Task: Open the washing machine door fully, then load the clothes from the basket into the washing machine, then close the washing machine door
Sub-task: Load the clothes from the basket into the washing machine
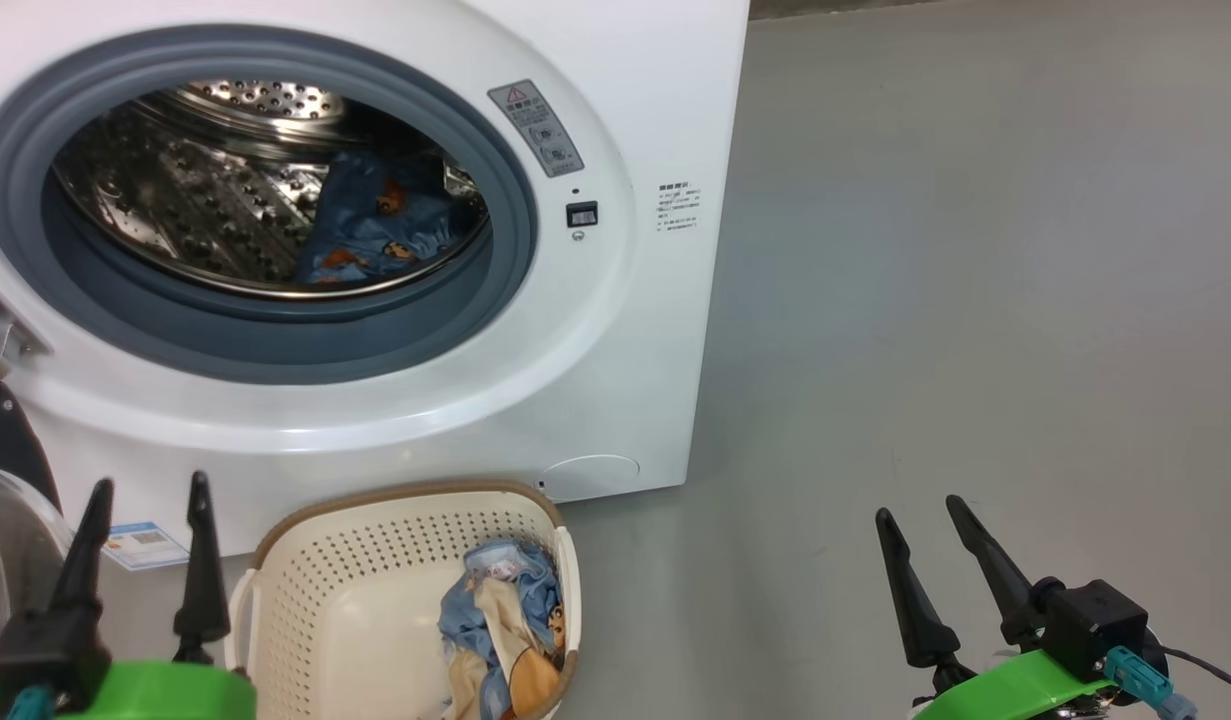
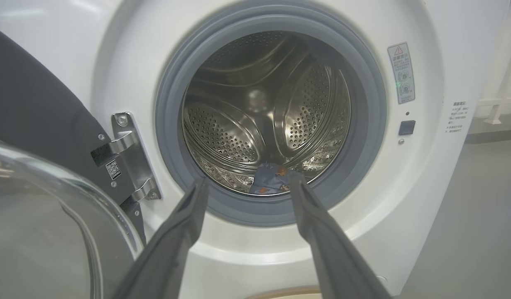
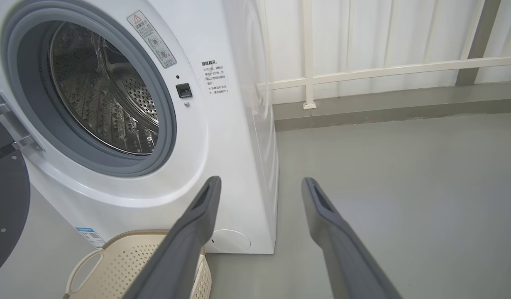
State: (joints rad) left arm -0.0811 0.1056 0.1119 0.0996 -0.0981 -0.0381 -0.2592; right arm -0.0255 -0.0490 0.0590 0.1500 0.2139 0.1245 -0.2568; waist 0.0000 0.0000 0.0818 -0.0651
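The white washing machine stands with its round door swung out to the left; the glass bowl shows beside the hinge. A light-blue printed garment lies in the steel drum. Below the opening sits the cream basket with more clothes bunched at its right end. My left gripper hangs open and empty just left of the basket, pointing at the drum. Out over the floor to the right, my right gripper is open and empty too, well apart from the basket.
Bare grey floor stretches to the right of the machine. A white railing and wall run behind it. The open door takes up the space at my left. A blue label sticker sits low on the machine front.
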